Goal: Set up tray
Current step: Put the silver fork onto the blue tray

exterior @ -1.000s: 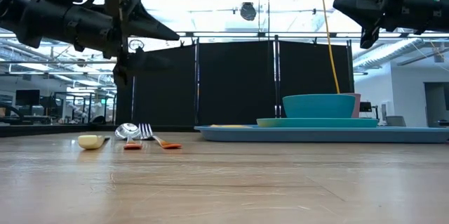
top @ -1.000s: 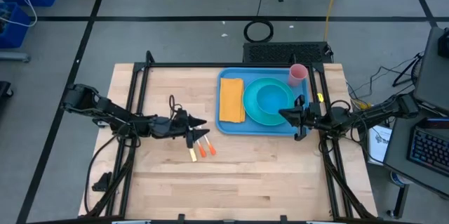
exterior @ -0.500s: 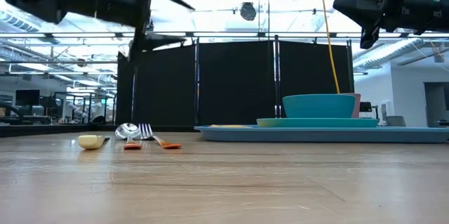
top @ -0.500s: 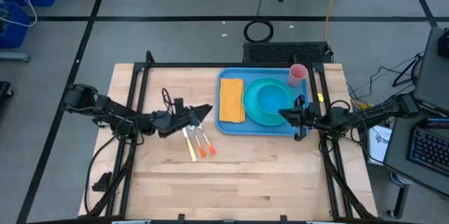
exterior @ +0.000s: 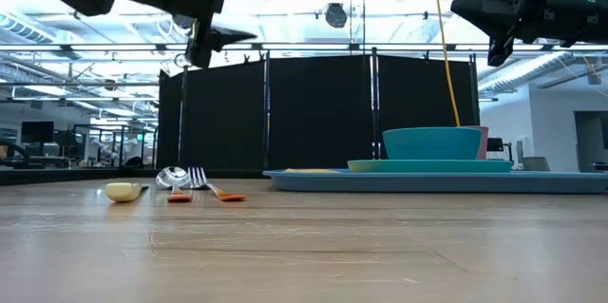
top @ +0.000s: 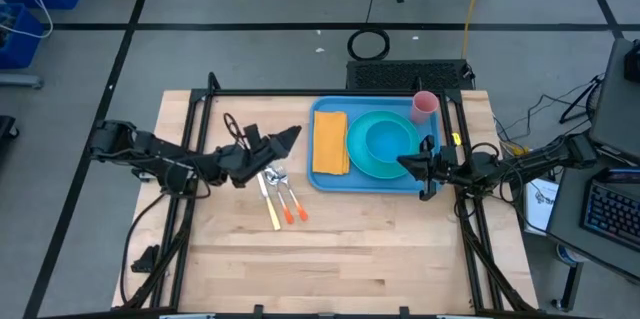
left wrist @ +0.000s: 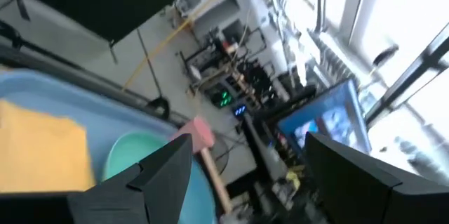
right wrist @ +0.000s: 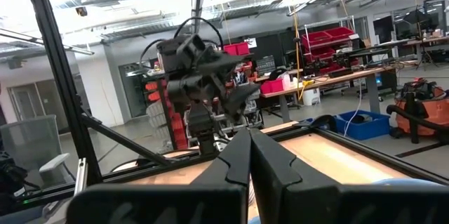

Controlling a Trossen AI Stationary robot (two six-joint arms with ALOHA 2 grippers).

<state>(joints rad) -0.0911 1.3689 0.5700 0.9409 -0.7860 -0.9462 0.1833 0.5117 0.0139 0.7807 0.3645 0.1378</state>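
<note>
Blue rimmed tray [top: 325, 181] holds plate and cloth.

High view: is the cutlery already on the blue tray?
No, the cutlery lies on the bare wooden table, left of the tray.

Grey floor [top: 250, 54] with dark lines surrounds the wooden table [top: 330, 249]

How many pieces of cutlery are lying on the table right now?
3, side by side on the bare wood left of the large blue plastic tray: a yellow-handled piece, an orange-handled spoon and an orange-handled fork. The left gripper may hide more.
</note>
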